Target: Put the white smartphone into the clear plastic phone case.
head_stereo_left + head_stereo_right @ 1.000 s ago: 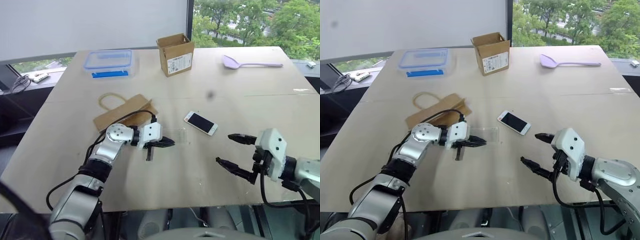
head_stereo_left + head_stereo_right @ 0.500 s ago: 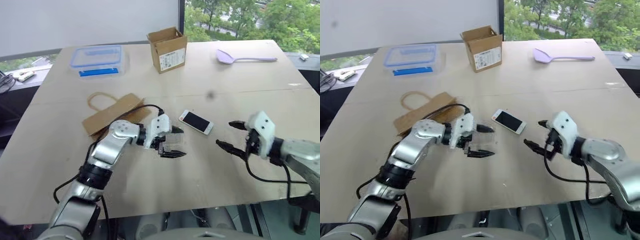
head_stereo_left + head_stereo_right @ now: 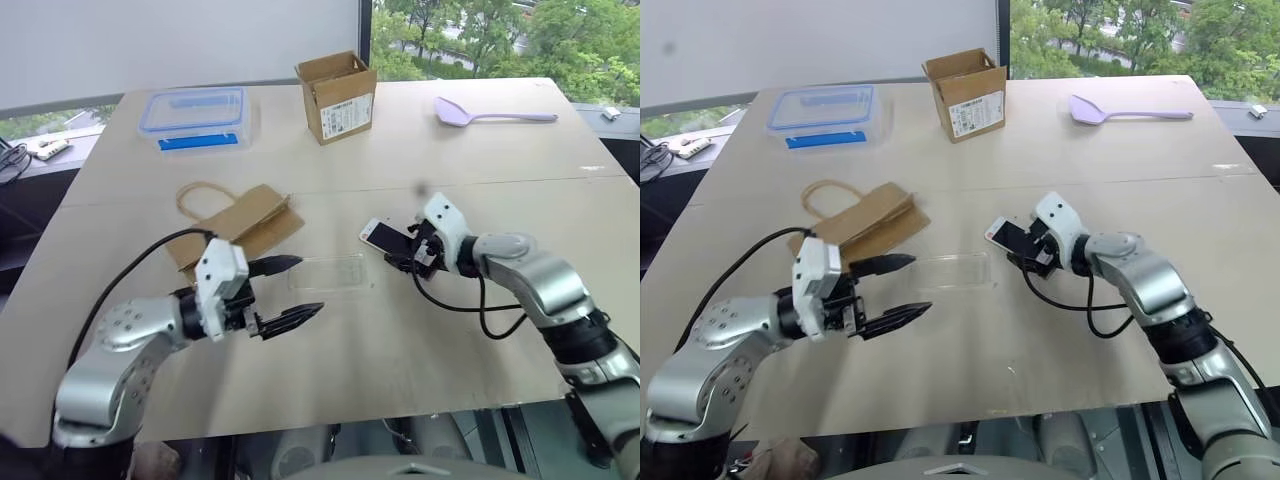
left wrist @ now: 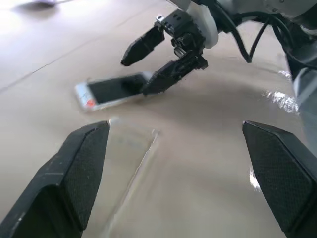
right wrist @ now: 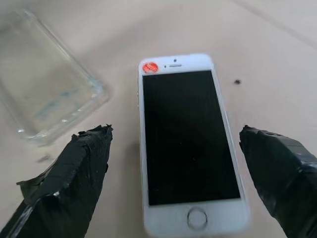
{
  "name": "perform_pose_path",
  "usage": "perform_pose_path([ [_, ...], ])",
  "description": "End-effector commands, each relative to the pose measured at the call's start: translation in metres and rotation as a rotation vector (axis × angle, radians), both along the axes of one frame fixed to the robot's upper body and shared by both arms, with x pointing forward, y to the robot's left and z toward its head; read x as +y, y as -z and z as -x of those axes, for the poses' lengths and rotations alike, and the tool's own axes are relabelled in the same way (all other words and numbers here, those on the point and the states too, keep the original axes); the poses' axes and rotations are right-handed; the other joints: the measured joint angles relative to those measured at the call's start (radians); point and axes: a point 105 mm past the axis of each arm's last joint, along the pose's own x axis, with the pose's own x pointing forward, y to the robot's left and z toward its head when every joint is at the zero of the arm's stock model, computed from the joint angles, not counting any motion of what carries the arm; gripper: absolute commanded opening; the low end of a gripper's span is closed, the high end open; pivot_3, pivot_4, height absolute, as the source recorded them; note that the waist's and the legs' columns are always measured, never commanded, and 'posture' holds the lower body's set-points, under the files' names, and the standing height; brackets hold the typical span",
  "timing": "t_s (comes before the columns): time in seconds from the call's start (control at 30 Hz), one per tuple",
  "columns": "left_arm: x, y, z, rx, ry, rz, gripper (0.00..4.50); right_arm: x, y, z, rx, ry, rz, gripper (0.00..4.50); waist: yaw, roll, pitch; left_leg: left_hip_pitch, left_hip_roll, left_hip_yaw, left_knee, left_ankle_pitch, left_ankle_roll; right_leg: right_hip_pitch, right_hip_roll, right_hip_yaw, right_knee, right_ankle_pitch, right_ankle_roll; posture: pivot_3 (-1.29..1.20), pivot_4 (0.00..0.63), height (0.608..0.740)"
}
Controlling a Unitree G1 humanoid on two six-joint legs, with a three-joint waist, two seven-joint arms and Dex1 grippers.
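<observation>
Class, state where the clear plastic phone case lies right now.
The clear plastic phone case lies flat on the table near its middle, between the brown paper bag and the white smartphone.

The white smartphone (image 5: 188,144) with black screen and white bezel lies flat, face up on the worktop. The clear plastic phone case (image 3: 328,272), thin and transparent, lies empty just beside it.

Table (image 3: 480,340) bears white smartphone (image 3: 383,235), clear case (image 3: 325,272)
</observation>
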Motion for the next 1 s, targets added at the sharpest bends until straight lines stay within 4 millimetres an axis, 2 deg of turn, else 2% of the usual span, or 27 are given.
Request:
perform_pose_path([
  [0.03,0.003,-0.014,0.008,-0.074,0.007,0.000,4.40,0.004,0.004,-0.001,0.025,-0.036,0.012,4.50,0.003,0.000,0.000,0.000,0.000,0.000,0.000,0.000,0.000,0.000,0.000,0.000,0.000,0.000,0.000,0.00,0.150,0.740],
  [0.17,0.007,-0.018,0.008,-0.081,-0.010,0.022,4.40,-0.001,0.025,0.001,0.090,-0.048,0.086,4.50,-0.006,0.000,0.000,0.002,0.000,0.000,0.000,0.000,0.000,0.001,0.000,0.000,0.000,0.000,-0.001,0.00,0.150,0.740],
  [0.27,0.009,-0.018,0.006,-0.082,-0.019,0.019,4.50,-0.007,0.032,0.001,0.095,-0.045,0.124,3.73,-0.006,0.000,-0.001,0.004,0.000,0.000,0.000,0.000,0.000,0.003,0.000,0.000,0.000,0.000,-0.001,0.00,0.150,0.740],
  [0.33,0.009,-0.017,0.006,-0.073,-0.019,0.019,4.50,-0.011,0.033,0.001,0.083,-0.038,0.144,3.00,-0.004,0.000,-0.001,0.004,0.000,0.000,0.000,0.000,0.000,0.004,0.000,0.000,0.000,0.000,-0.001,0.00,0.150,0.740],
  [0.43,0.010,-0.014,0.004,-0.055,-0.027,0.024,4.50,-0.017,0.029,-0.002,0.028,-0.038,0.168,2.95,-0.003,0.000,-0.001,0.004,0.000,0.000,0.000,0.000,0.000,0.004,0.000,0.000,0.000,0.000,-0.001,0.00,0.150,0.740],
  [0.5,0.012,-0.010,0.001,-0.038,-0.043,0.025,4.50,-0.016,0.015,-0.003,-0.038,-0.065,0.152,2.95,-0.001,0.000,-0.001,0.004,0.000,0.000,0.000,0.000,0.000,0.004,0.000,0.000,0.000,0.000,-0.001,0.00,0.150,0.740],
  [0.57,0.017,-0.004,0.001,-0.009,-0.058,0.021,4.50,-0.006,-0.008,0.002,-0.112,-0.139,0.096,2.95,-0.001,0.000,-0.001,0.004,0.000,0.000,0.000,0.000,0.000,0.004,0.000,0.000,0.000,0.000,-0.001,0.00,0.150,0.740],
  [0.67,0.027,0.007,0.003,0.031,-0.081,0.004,4.50,0.020,-0.048,0.021,-0.198,-0.317,0.009,2.95,-0.010,0.001,0.001,0.003,0.000,0.000,0.000,0.000,0.000,0.002,0.000,0.000,0.000,0.000,0.000,0.00,0.150,0.740],
  [0.73,0.033,0.012,0.005,0.045,-0.087,-0.011,4.50,0.037,-0.060,0.034,-0.214,-0.424,0.017,2.95,-0.018,0.002,0.001,0.002,0.000,0.001,-0.001,0.000,0.000,0.000,0.001,0.001,0.001,0.002,0.003,0.00,0.150,0.740],
  [0.87,0.037,0.016,0.005,0.052,-0.087,-0.023,4.50,0.059,-0.049,0.041,-0.234,-0.532,0.132,2.95,-0.022,0.001,0.001,0.002,0.001,0.000,-0.002,0.000,0.000,-0.001,0.001,-0.001,0.002,0.002,0.003,0.00,0.150,0.740],
  [1.0,0.041,0.018,0.006,0.059,-0.096,-0.028,4.50,0.073,-0.026,0.027,-0.224,-0.533,0.225,2.95,-0.014,0.001,0.001,0.002,0.001,0.000,-0.002,0.000,0.000,-0.001,0.000,0.000,0.002,0.000,0.000,0.00,0.150,0.740],
])
